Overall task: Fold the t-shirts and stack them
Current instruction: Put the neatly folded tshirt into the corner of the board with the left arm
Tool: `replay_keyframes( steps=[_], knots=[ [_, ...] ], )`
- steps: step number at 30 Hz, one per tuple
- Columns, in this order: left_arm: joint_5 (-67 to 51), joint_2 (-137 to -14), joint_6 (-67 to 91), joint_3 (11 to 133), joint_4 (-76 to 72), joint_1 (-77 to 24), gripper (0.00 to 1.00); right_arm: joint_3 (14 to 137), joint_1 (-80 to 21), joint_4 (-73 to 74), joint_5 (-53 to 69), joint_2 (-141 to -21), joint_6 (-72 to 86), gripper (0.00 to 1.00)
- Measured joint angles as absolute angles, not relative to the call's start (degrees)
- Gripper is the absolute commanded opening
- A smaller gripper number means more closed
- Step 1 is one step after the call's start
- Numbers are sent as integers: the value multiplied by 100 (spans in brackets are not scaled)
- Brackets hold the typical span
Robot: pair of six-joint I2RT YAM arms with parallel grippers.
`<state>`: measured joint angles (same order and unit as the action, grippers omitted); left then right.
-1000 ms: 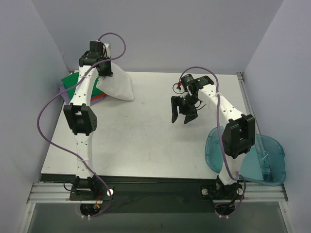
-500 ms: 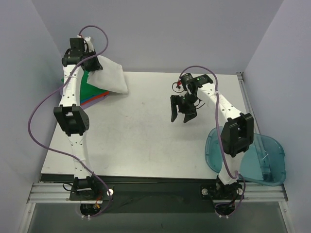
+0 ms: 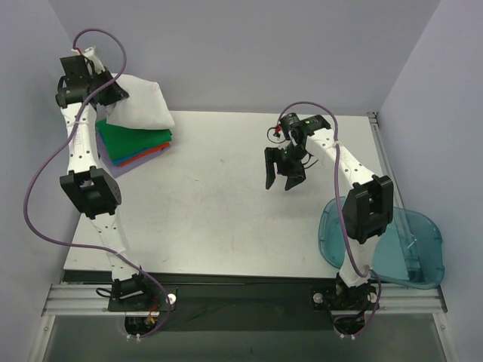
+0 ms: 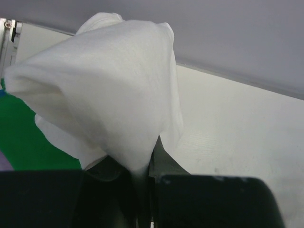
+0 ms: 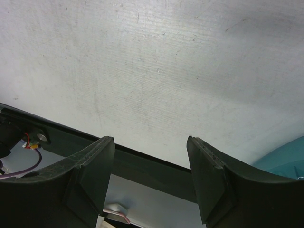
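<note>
1. We find the left gripper [image 3: 111, 96] [image 4: 142, 176] raised over the far left corner of the bench [image 3: 226, 211]. Its fingers are clamped on one bunched edge of the white t-shirt [image 3: 141, 105] [image 4: 107, 90]. The cloth spreads away from the fingertips towards the bench middle.
2. Below the white t-shirt lies the folded stack [image 3: 132, 145], also at the far left corner. The green shirt [image 3: 130, 136] is on top. We cannot tell whether the hanging cloth touches it.
3. The right gripper [image 3: 285, 172] [image 5: 149, 183] hangs right of the bench centre with its fingers spread and nothing between them.
4. The blue bin [image 3: 423, 234] overhangs the near right corner, well apart from the shirts.
5. Count: one white t-shirt and one stack. The stack shows green, red-orange [image 3: 156, 150] and lavender [image 3: 119, 167] layers; thinner layers cannot be counted. There is one bin.
</note>
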<state>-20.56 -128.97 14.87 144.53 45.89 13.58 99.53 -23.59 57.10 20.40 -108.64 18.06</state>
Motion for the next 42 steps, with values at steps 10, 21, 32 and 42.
replay_keyframes(
  steps=[10, 21, 32, 42],
  knots=[
    [-1975, -12886, 1413, 13841, 4742, 1466, 0, 9953, -2359, 5728, 2036, -10864, 1813, 63],
    [-1120, -12886, 1258, 13775, 5256, 1638, 39, 9953, -2359, 5732, 2036, -10864, 1833, 64],
    [864, -12737, 1459, 13570, 5802, 1695, 88, 9953, -2359, 5734, 1994, -10864, 1833, 66],
    [1778, -10923, 1463, 11579, 5384, 1033, 93, 9953, -2359, 5728, 1916, -10864, 1833, 66]
  ],
)
